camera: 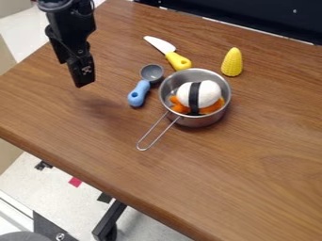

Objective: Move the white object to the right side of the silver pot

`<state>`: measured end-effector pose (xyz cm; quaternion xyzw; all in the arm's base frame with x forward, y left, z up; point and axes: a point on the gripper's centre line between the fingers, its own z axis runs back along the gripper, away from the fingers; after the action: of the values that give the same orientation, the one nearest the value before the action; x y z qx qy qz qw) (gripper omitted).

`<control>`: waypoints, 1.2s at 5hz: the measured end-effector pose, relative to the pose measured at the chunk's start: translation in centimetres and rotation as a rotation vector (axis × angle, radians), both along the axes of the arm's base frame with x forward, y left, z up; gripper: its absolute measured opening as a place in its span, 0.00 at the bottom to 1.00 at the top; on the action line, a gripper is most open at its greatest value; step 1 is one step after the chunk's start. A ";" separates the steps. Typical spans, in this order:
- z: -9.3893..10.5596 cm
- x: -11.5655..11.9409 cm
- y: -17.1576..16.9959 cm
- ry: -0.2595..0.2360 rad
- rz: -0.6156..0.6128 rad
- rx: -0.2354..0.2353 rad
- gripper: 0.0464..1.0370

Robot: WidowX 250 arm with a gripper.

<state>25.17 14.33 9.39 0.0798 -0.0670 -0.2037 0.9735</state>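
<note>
The gripper [80,77] hangs over the left part of the table, to the left of the silver pot and apart from everything on the table. The silver pot [198,121] stands near the middle, its wire handle pointing toward the lower left. Inside the pot lies the white object [209,93], rounded with a black band around it, resting on an orange piece [179,108] that shows at both sides of it.
A blue-handled grey scoop [138,92] lies just left of the pot. Behind the pot is a knife [179,61] with a yellow handle, and a yellow corn piece [232,62] stands at the back right. The wooden table [252,179] extends right and toward the front.
</note>
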 end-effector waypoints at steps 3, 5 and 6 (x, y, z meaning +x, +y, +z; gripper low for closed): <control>-0.8 1.5 -3.9 0.020 -0.039 -0.034 0.96; -0.4 3.1 -8.4 -0.023 -0.237 -0.083 0.96; 0.1 3.7 -10.3 -0.093 -0.312 -0.102 0.96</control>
<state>28.82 3.99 9.48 0.0284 -0.1336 -0.3450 0.9286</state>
